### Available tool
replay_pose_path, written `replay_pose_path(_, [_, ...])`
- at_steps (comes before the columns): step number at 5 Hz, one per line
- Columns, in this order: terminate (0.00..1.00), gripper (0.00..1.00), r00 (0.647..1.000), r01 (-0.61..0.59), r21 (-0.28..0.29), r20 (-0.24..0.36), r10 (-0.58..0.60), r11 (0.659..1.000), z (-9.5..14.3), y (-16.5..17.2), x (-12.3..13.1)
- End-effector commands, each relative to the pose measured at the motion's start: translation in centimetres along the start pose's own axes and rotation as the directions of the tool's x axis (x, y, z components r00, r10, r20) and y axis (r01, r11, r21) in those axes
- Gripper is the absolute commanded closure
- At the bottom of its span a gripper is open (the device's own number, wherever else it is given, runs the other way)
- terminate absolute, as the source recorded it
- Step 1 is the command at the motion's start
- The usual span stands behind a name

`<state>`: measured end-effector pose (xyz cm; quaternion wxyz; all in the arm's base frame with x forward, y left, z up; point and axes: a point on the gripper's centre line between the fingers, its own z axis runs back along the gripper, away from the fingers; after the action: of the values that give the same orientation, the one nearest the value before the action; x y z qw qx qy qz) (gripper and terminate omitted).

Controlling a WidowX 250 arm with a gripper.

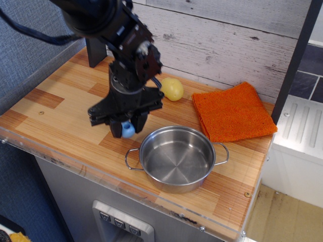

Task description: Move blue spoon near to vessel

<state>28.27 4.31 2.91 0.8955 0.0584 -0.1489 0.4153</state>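
My black gripper [126,127] hangs over the wooden counter just left of the vessel. It is shut on the blue spoon [127,130]; only the spoon's light-blue handle end shows between the fingers, lifted a little above the counter. The spoon's grey bowl is hidden by the gripper. The vessel [176,157] is a shiny steel pot with two thin loop handles, standing empty near the counter's front edge, right of the gripper. Its left handle [132,159] lies just below the gripper.
A yellow potato-like lump [172,88] lies behind the gripper near the plank wall. A folded orange cloth [232,111] lies at the back right. The counter's front edge [101,174] has a clear plastic lip. A black upright post stands at the back left.
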Motion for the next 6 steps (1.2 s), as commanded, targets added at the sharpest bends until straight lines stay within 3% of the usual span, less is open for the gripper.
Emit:
replay_pose_path(1, [0.00,1.00,0.996,-0.065,-0.066,0.061,0.069,0.996,3.0,-0.6,3.6])
replay_pose_path(3, [0.00,1.00,0.989,-0.126,-0.073,0.074,0.131,0.989,2.3,-1.9,8.1])
replay_pose_path(6, [0.00,1.00,0.974,-0.223,-0.012,0.034,0.223,0.975,-2.8,-2.3,12.2])
